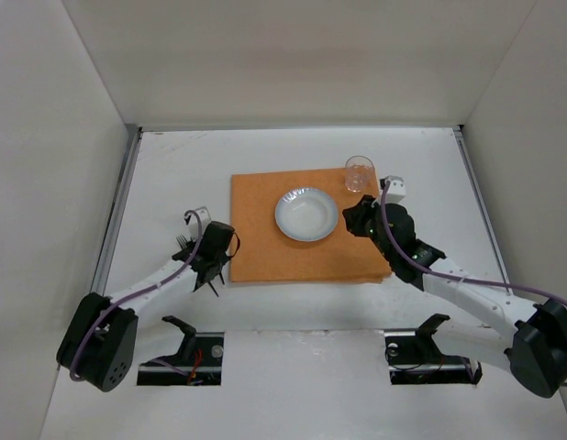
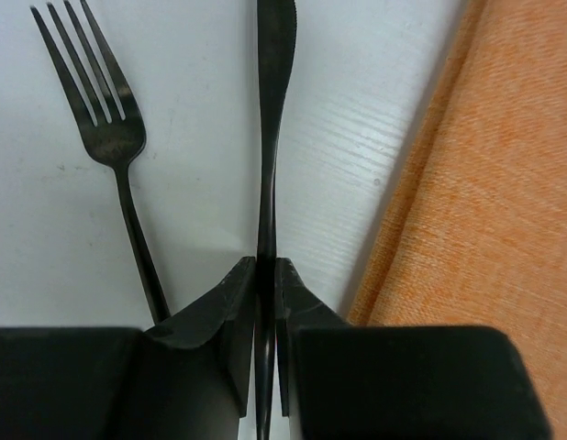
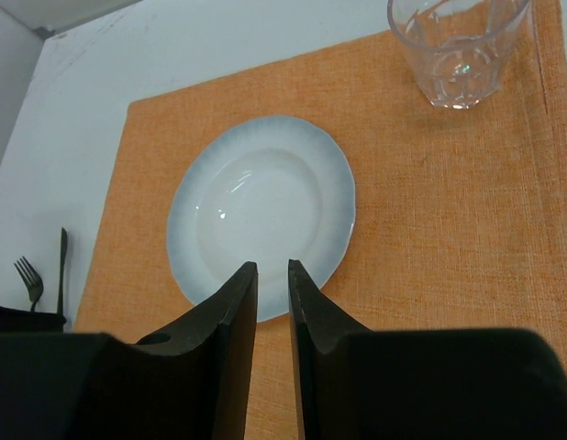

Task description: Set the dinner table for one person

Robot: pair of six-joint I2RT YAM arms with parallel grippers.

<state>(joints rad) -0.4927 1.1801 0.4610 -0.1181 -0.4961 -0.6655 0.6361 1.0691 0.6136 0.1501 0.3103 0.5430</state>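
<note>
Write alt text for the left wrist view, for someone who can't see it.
The left gripper is shut on a black knife, its blade pointing away over the white table. A black fork lies beside it at picture left, and an orange placemat fills picture right.

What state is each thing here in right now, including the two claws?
glass: upright, empty, on the placemat
plate: empty, right way up, on the placemat
placemat: spread flat on the dinner table
fork: lying free on the dinner table
knife: clamped on edge in the left gripper
left gripper: shut on the knife
right gripper: slightly open, empty
</note>
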